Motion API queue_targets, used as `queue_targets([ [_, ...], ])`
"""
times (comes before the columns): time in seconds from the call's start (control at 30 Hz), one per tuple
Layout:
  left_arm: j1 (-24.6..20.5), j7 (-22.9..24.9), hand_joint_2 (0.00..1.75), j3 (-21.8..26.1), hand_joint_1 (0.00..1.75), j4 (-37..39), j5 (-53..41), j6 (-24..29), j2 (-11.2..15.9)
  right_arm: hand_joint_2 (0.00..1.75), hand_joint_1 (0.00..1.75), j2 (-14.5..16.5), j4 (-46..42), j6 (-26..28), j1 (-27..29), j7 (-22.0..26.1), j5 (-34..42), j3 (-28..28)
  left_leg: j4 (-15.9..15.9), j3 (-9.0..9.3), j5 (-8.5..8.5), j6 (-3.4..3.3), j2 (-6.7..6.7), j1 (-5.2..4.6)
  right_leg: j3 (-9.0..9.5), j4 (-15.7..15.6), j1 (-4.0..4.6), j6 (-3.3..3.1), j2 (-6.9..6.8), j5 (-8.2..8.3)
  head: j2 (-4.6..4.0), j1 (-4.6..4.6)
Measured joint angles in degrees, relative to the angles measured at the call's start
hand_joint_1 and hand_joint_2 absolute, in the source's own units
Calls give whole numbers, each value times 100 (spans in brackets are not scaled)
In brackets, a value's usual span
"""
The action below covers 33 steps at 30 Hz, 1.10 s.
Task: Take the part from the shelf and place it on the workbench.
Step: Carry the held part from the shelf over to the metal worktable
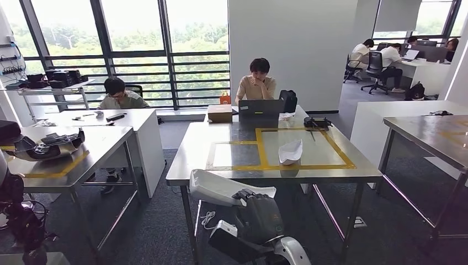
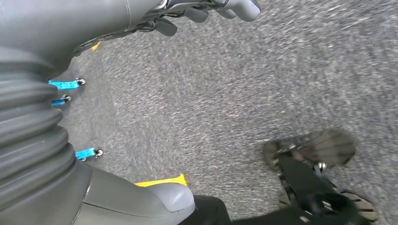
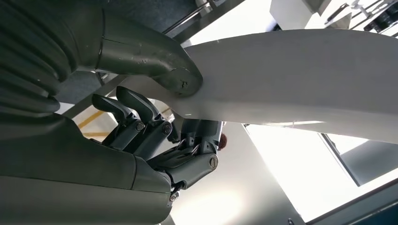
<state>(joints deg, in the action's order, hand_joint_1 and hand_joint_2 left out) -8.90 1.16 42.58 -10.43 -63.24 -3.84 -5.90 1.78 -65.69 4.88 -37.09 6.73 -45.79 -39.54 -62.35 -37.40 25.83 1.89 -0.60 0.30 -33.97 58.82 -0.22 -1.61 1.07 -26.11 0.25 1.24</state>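
My right hand point(image 1: 256, 212) grips a long white moulded part point(image 1: 221, 189) below and just in front of the near edge of the steel workbench point(image 1: 187, 165). In the right wrist view the thumb point(image 3: 157, 58) presses on the white part point(image 3: 300, 75) and the dark fingers point(image 3: 136, 115) curl under it. A second, smaller white part point(image 1: 290, 151) lies on the bench inside a yellow-taped rectangle point(image 1: 262, 165). My left hand point(image 2: 206, 11) hangs over grey carpet, fingers apart and holding nothing.
A person works at a laptop point(image 1: 260, 107) at the bench's far edge, beside a cardboard box point(image 1: 219, 113) and a black bag point(image 1: 288, 99). A left table point(image 1: 105, 141) carries black and white parts. Another steel table point(image 1: 425, 130) stands right. A white cable point(image 1: 208, 220) lies on the floor.
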Motion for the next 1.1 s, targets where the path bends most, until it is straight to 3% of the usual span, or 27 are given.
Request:
queue_targets([
  [0.07, -3, -1, 175, 13, 0, 4, 5, -1, -1, 175, 175, 5, 3, -10, -1, -2, 1, 0, 328, 112, -99, -60, -20, -17, -4, 9, 12, 60, 21, -40, 2, -4],
  [0.2, -8, -4, 175, 19, 0, 1, 15, 0, -14, 175, 175, 5, 10, -21, -13, -3, 6, 3, 364, 175, -124, -202, 2, 11, -59, 145, 24, 184, 18, -171, 11, -7],
  [0.23, -15, -7, 175, 19, 0, -3, 15, 0, -16, 175, 175, 5, 11, -21, -23, -3, 9, 4, 378, 193, -119, -234, 14, 22, -171, 382, 23, 214, 0, -302, 14, -5],
  [0.3, -25, -11, 175, 19, 0, -8, 16, 0, -13, 175, 175, 5, 18, -24, -25, -2, 14, 4, 372, 206, -94, -286, 36, 20, -567, 1145, 14, 252, -36, -624, 15, -1],
  [0.33, -25, -11, 175, 20, 0, -8, 16, 0, -14, 175, 175, 3, 25, -26, -16, -4, 16, 4, 364, 209, -81, -298, 47, 17, -768, 1494, 11, 262, -41, -721, 16, 1],
  [0.37, -23, -11, 175, 20, 0, -8, 16, 0, -14, 175, 175, 1, 32, -28, -4, -6, 17, 4, 354, 212, -67, -303, 56, 14, -889, 1665, 12, 262, -44, -715, 16, 0],
  [0.4, -23, -12, 175, 21, 0, -8, 16, -1, -15, 175, 175, -2, 38, -29, 3, -8, 17, 4, 344, 218, -53, -304, 65, 12, -900, 1614, 13, 254, -49, -603, 17, 1],
  [0.43, -24, -13, 175, 21, 0, -8, 16, -1, -16, 175, 175, -3, 42, -29, 4, -8, 17, 4, 335, 232, -37, -299, 71, 9, -788, 1330, 17, 234, -61, -402, 17, 2],
  [0.47, -26, -13, 175, 21, 0, -8, 16, -1, -17, 175, 175, -3, 43, -29, 0, -7, 17, 4, 329, 250, -20, -291, 77, 5, -591, 900, 26, 202, -92, -182, 17, 1],
  [0.53, -31, -14, 175, 21, 0, -8, 16, -1, -21, 175, 175, -1, 43, -30, -18, -4, 18, 4, 315, 275, 13, -253, 90, -21, -250, 193, 63, 144, -160, 64, 17, 1],
  [0.6, -32, -14, 175, 21, 0, -8, 15, -3, -24, 175, 175, 2, 43, -31, -28, -4, 20, 4, 319, 284, 25, -200, 113, -36, -159, 9, 88, 113, -171, 74, 17, -1],
  [0.7, -40, -15, 175, 21, 0, -11, 12, -18, -23, 175, 175, 5, 43, -29, -31, -8, 30, 5, 244, 268, 104, -101, 127, -33, -115, -58, 44, 36, -121, 118, 17, -7],
  [0.77, -47, -16, 175, 21, 0, -12, 7, -26, -22, 175, 175, 10, 43, -29, -34, -8, 34, 7, -247, 43, 381, -32, 93, -9, -82, -95, 4, -4, -103, 137, 17, -16],
  [0.83, -44, -15, 175, 21, 0, -9, 0, -33, -23, 175, 175, 11, 46, -31, -19, -9, 35, 7, -984, -313, 686, 28, 83, 23, -80, -93, -7, -14, -78, 136, 17, -24],
  [0.87, -40, -15, 175, 21, 0, -8, -2, -33, -22, 175, 175, 10, 48, -31, -5, -10, 35, 7, -1198, -426, 722, 50, 83, 38, -80, -89, -12, -12, -61, 134, 17, -24],
  [0.9, -38, -14, 175, 21, 0, -9, -4, -33, -19, 175, 175, 10, 49, -30, 4, -11, 35, 7, -1194, -435, 644, 67, 83, 49, -79, -82, -19, -7, -42, 130, 17, -25],
  [0.93, -38, -14, 175, 21, 0, -9, -7, -33, -16, 175, 175, 11, 49, -29, 10, -11, 35, 7, -967, -333, 474, 80, 81, 62, -78, -69, -31, 6, -23, 122, 17, -25],
  [1.0, -46, -15, 175, 21, 0, -9, -15, -33, -11, 175, 175, 15, 49, -21, 11, -14, 34, 7, -192, 55, 130, 99, 40, 83, -87, -16, -48, 63, 13, 88, 17, -27],
  [1.07, -57, -15, 175, 21, 0, -7, -22, -34, -14, 175, 175, 20, 48, -10, 11, -21, 30, 13, 245, 281, 32, 47, -12, 81, -114, 32, -45, 139, 46, 67, 17, -29],
  [1.1, -61, -15, 175, 21, 0, -6, -25, -34, -16, 175, 175, 21, 47, -6, 12, -26, 25, 16, 264, 294, 58, -1, -24, 66, -126, 32, -39, 175, 60, 72, 17, -29],
])
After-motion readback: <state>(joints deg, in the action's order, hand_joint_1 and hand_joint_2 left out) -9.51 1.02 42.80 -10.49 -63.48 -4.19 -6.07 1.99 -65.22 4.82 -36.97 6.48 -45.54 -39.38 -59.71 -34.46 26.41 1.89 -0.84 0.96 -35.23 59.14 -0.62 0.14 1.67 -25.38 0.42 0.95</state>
